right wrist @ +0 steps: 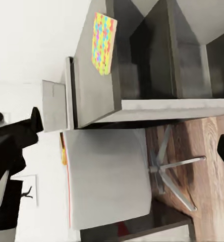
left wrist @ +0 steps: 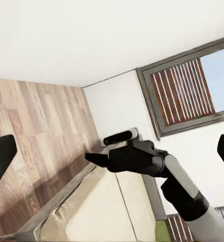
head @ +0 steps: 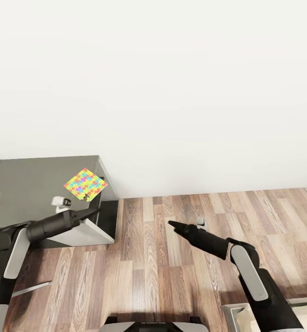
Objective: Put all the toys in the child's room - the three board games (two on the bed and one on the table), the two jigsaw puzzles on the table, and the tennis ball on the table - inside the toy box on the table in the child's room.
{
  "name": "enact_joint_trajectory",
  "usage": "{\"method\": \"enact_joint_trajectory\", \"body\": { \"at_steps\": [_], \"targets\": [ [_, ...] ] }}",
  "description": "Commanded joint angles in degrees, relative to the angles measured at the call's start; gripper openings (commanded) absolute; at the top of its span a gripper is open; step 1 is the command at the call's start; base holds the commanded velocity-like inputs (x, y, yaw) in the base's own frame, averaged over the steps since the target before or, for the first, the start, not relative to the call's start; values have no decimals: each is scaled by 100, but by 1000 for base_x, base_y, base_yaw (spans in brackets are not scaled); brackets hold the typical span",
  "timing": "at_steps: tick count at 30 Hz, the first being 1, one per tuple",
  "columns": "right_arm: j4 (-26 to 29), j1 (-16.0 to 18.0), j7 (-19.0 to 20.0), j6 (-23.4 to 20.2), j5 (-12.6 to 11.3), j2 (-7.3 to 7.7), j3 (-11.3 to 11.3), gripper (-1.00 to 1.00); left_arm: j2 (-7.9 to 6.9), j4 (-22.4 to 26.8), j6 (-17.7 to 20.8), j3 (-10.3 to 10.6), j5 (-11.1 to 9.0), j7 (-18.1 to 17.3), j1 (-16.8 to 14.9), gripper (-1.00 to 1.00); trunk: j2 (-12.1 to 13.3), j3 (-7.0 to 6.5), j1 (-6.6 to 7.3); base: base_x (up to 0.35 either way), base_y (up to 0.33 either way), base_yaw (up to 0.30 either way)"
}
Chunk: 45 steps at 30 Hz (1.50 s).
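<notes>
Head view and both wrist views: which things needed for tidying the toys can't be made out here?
- Desk: cut off by the head view's left edge, so the rest of its top is unseen; one jigsaw puzzle lies near its corner.
- Bed: its surface is cut off by the left wrist view's lower edge.
- Left pincer: too small and dark to tell open or shut.
- Right pincer: the same.

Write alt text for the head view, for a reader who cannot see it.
A multicoloured jigsaw puzzle lies near the right edge of a grey table against a white wall. The left gripper reaches toward it; the right gripper hangs over the wood-plank floor.
</notes>
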<state>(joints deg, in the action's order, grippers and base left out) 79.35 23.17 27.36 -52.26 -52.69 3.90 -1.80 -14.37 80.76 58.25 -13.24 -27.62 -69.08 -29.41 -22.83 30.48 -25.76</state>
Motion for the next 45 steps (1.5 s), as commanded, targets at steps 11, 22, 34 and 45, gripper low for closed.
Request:
{"method": "enact_joint_trajectory", "body": {
  "at_steps": [11,22,34,45],
  "targets": [
    [-548,61,37,195,0,-85,-6,100,-69,-23,87,18,-34,-837,31,100,-9,7,-3,0,0,0],
    [-493,65,24,498,6,-83,-7,100,-72,-18,100,41,-58,-1062,248,100,-9,7,-3,0,0,0],
    [-560,65,20,784,7,-91,-37,100,-70,-17,99,26,-58,-1064,252,100,-9,7,-3,3,0,0],
    [-731,311,-133,767,-3,-99,-495,100,-70,12,101,23,-59,-1069,252,100,-9,7,-3,82,51,0]
  ]
}}
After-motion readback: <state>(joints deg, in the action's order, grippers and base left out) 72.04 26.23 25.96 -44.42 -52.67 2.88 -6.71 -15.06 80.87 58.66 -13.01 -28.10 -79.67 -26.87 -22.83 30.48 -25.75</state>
